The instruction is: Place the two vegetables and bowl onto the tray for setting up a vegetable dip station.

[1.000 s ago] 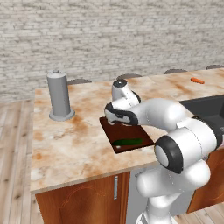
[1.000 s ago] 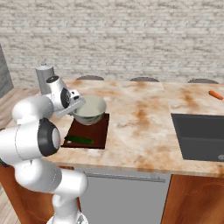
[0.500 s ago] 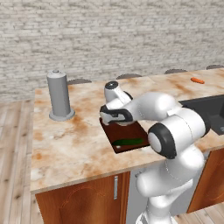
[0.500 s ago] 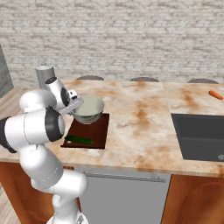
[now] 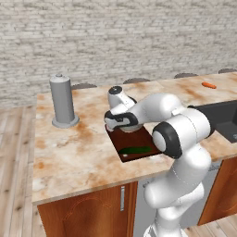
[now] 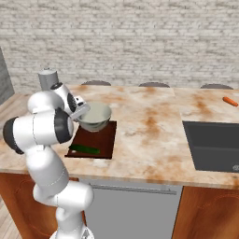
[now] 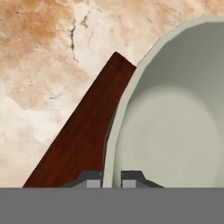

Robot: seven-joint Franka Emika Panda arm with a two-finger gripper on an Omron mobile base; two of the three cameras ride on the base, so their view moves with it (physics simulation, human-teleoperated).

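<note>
The step in hand is the placing of the bowl (image 6: 94,116) on the tray (image 6: 103,139). In the hand view the gripper (image 7: 111,179) is closed on the rim of the bowl, with 1 finger inside the wall and 1 outside, and only the thin wall between them. In the right base view the bowl is over the far end of the tray, beside the wrist. From these views I cannot tell surely if its bottom already touches the wood or is just above it.

The dark green vegetable (image 6: 85,149) already lies on the near part of the tray, apart from the bowl. The carrot (image 6: 229,101) lies far away on the counter (image 6: 149,126), beyond the sink (image 6: 212,144), so I judge that 1 of the 3 things is placed, 1 is almost placed and 1 is not yet taken.

The next move, I think, asks to bring the bowl down flat on the tray, if it is not down yet, and then to open the fingers and lift straight up, so that the rim is not dragged and the bowl does not tip. The bowl must also stay clear of the green vegetable. After this the arm needs a long reach to the right for the carrot, maybe with the base driving.
</note>
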